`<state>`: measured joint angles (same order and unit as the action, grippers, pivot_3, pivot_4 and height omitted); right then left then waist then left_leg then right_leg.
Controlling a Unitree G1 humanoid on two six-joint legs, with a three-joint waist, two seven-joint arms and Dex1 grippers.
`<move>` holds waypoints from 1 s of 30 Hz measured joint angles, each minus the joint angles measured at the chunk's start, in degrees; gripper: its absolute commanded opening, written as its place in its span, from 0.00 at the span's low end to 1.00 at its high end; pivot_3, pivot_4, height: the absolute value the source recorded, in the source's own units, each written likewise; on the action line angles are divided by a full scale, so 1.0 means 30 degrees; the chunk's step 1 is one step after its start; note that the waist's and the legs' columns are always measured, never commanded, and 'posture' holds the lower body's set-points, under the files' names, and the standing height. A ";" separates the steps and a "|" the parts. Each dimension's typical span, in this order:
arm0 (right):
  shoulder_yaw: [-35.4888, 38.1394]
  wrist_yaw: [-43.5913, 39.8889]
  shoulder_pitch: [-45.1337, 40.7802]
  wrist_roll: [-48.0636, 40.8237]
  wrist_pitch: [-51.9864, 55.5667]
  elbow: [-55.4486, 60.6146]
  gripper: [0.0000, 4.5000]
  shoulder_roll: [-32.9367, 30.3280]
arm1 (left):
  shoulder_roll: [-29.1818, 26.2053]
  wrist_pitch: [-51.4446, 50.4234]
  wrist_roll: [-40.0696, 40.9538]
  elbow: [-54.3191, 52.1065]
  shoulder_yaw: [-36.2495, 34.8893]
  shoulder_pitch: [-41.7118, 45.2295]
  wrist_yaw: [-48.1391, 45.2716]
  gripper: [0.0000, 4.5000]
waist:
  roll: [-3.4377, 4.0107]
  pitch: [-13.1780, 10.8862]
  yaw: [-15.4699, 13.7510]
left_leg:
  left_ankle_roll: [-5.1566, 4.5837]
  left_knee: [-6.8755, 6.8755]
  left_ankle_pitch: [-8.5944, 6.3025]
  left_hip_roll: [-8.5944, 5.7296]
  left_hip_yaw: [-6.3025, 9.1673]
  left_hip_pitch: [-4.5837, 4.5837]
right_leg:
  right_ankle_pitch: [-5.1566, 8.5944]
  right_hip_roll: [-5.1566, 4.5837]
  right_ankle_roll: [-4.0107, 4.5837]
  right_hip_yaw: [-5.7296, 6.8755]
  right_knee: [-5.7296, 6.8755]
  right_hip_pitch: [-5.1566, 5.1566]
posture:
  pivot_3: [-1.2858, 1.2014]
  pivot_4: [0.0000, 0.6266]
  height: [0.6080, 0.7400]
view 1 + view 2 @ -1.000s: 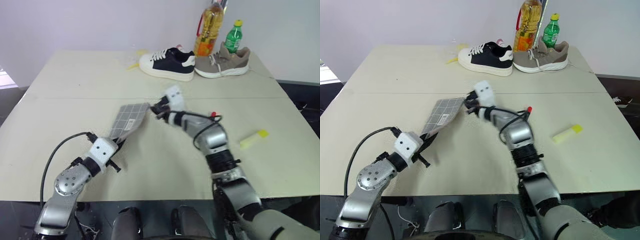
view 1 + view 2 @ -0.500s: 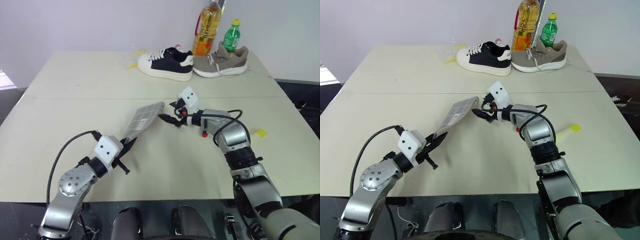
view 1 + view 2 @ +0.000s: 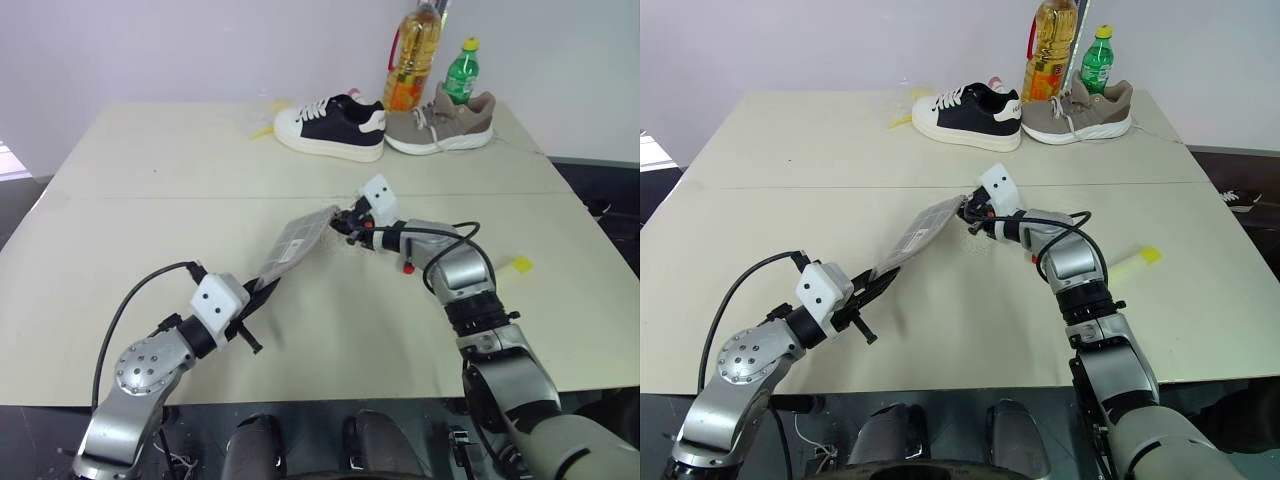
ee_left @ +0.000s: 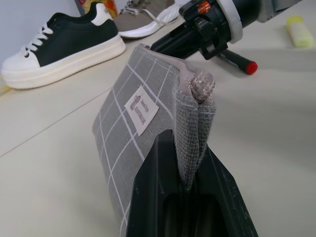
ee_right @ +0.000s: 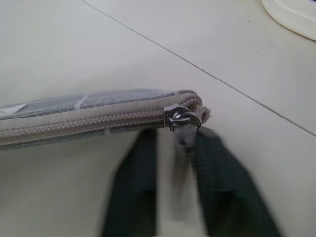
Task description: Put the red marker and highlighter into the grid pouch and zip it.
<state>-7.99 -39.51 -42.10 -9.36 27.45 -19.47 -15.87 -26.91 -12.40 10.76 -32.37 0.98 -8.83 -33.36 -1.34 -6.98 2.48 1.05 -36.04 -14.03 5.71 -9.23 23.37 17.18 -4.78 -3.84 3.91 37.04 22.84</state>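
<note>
Head view: my left gripper (image 3: 262, 291) is clamped on the near corner of the grid pouch (image 3: 295, 243), holding it up off the table (image 3: 150, 200). Pouch's long axis runs from near-left up to far-right, twd my right gripper (image 3: 345, 222), which sits at the far end, right at the pouch's tip. Right arm is the nearer one to the zipper end, so the unzip falls to it, I reckon. Red marker (image 3: 407, 266) lies on the table just under/behind my right forearm, only its red end showing. Highlighter (image 3: 520, 265) lies well right of that, nearer the table's right edge. Both are out of the pouch. Far side: a black-and-white shoe (image 3: 334, 127), a grey shoe (image 3: 445, 122), an oil bottle (image 3: 416, 55) and a green bottle (image 3: 464, 73); no writing I can read on them.

Left wrist view: my fingers (image 4: 158, 197) are pinched tight on a folded bit of pouch fabric. White centre label (image 4: 141, 109) carries small print, looks like "HANDMADE" on the 2nd line, rest too small. Right gripper shows beyond the pouch's far end, marker tip and highlighter past it.

Right wrist view: zipper slider (image 5: 181, 116) sits at the very end of the closed zip, right btwn my fingers (image 5: 133, 182). They look apart here, blurred, but I take them as still closing at the pull tab; can't confirm the tab is actually caught. Next pull should go along the zip line, twd the left gripper.
</note>
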 measured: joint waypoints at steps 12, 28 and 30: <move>-0.2089 -0.1994 0.0532 0.1027 0.0190 0.3433 0.01 -0.2059 | 0.0832 -0.0173 -0.0098 0.0547 0.0395 0.0767 0.0732 0.00 | 0.0013 -0.0008 -0.0043 | -0.0001 -0.0001 0.0000 -0.0002 0.0006 0.0001 | 0.0000 -0.0011 0.0000 0.0000 -0.0008 -0.0007 | 0.52 0.24 0.80; -0.3804 -0.4871 0.1315 0.1979 0.0309 0.7839 0.01 -0.4896 | 0.4398 0.0574 -0.2528 0.6635 0.3459 0.6126 0.2547 0.00 | -0.0004 -0.0003 -0.0166 | -0.0004 -0.0028 0.0001 -0.0044 0.0006 0.0001 | -0.0002 0.0008 -0.0003 0.0005 -0.0014 -0.0020 | 0.52 0.24 0.80; -0.3917 -0.5432 0.1325 0.1977 0.0309 0.8424 0.01 -0.5301 | 0.4724 0.1007 -0.2693 0.7627 0.3493 0.6916 0.2730 0.00 | -0.0006 -0.0002 -0.0191 | -0.0004 -0.0028 0.0001 -0.0044 0.0005 0.0001 | -0.0002 0.0007 -0.0003 0.0005 -0.0016 -0.0019 | 0.52 0.24 0.80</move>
<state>-19.75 -55.81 -38.12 -3.43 28.38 5.80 -31.78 -12.74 -9.38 2.69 -9.49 11.46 11.92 -25.17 -1.36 -6.98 1.91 1.04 -36.12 -14.03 5.58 -9.21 23.37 17.18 -4.76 -3.85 3.92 36.99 22.78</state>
